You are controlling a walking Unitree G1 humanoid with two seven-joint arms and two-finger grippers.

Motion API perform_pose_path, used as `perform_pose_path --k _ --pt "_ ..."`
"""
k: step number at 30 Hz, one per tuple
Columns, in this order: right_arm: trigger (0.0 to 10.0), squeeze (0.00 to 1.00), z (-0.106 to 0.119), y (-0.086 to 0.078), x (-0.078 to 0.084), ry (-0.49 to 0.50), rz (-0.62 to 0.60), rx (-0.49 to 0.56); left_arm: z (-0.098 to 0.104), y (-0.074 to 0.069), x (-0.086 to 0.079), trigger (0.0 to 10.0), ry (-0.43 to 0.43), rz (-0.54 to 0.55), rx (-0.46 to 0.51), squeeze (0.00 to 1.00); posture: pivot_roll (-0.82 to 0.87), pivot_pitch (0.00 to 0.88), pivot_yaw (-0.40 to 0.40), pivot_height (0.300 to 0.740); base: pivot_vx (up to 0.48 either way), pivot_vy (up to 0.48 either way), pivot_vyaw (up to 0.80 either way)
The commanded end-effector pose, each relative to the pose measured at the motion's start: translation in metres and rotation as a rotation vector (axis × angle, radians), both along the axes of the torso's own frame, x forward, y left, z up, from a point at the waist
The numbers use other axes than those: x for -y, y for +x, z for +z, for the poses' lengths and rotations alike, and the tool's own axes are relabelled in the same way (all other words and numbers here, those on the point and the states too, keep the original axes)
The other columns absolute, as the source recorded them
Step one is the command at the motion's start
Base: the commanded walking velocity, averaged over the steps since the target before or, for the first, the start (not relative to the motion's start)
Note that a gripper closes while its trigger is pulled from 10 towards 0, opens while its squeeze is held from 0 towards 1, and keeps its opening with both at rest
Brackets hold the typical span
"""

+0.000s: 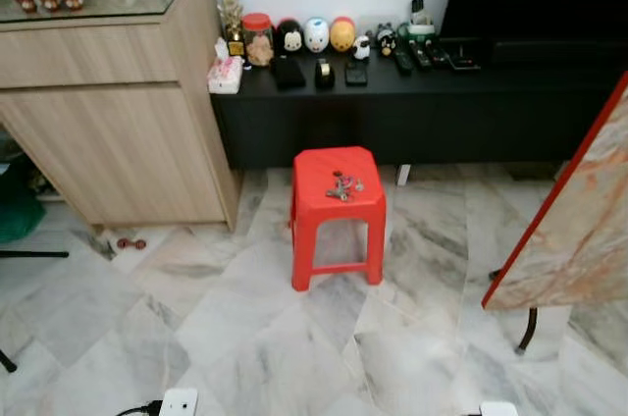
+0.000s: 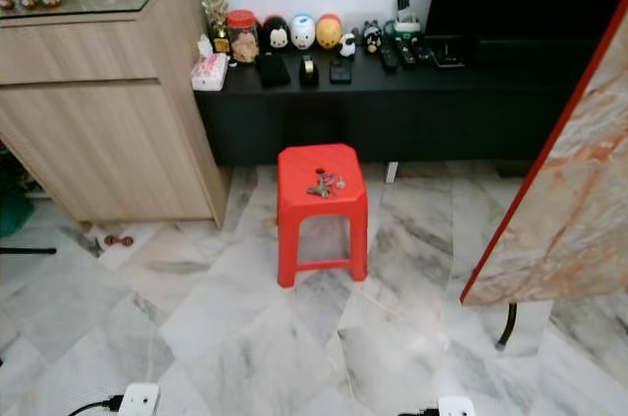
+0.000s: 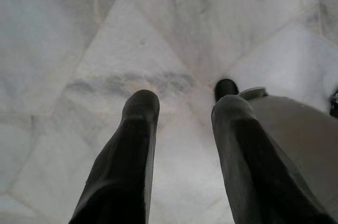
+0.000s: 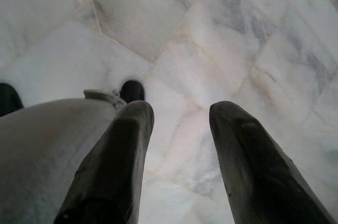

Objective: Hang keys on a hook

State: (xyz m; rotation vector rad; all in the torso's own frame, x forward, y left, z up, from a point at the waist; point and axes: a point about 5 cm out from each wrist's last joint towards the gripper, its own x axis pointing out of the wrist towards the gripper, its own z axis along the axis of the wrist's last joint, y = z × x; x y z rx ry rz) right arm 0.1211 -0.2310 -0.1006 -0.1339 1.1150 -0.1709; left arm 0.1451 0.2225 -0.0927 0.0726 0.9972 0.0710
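A bunch of keys [image 1: 343, 185] is lying on top of a red plastic stool [image 1: 336, 212], roughly mid-seat, w/ the stool standing on the marble floor [image 1: 245, 338] just in front of a low black TV cabinet [image 1: 412, 107]. A wooden sideboard [image 1: 108, 112] is standing to the robot's left of that cabinet, touching its end. Round character figures [image 1: 315, 34], a red-lidded jar [image 1: 258, 39] & remotes [image 1: 417, 55] are sitting along the cabinet top. A marble-pattern table [image 1: 579, 220] w/ a red edge is jutting in on the right. Both arms are hanging idle: left pincer [image 3: 182, 129] & right pincer [image 4: 179, 129] are each pointing down at the floor tiles, fingers spread apart, gripping nothing, well apart from the keys.
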Motion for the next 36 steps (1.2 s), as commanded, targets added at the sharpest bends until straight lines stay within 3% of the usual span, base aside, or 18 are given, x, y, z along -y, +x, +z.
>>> perform_pose_path --k 1,11,36 --pt "10.0 0.0 -0.0007 -0.0038 0.0021 -0.006 0.009 -0.016 -0.0013 -0.0026 0.0007 10.0 -0.01 0.014 -0.01 0.0 -0.11 0.0 0.025 0.74 0.0 0.326 0.0" --pt "10.0 0.0 -0.0009 -0.0039 0.0016 -0.005 0.01 -0.018 -0.0012 -0.0027 0.0003 10.0 -0.008 0.006 -0.012 0.0 -0.12 0.0 0.029 0.74 0.0 0.406 0.0" --pt "10.0 0.0 -0.0013 -0.0037 -0.0006 0.011 -0.021 -0.005 -0.0012 -0.0025 0.0004 10.0 -0.02 -0.025 -0.023 0.0 -0.11 0.0 0.034 0.74 0.0 0.0 0.0"
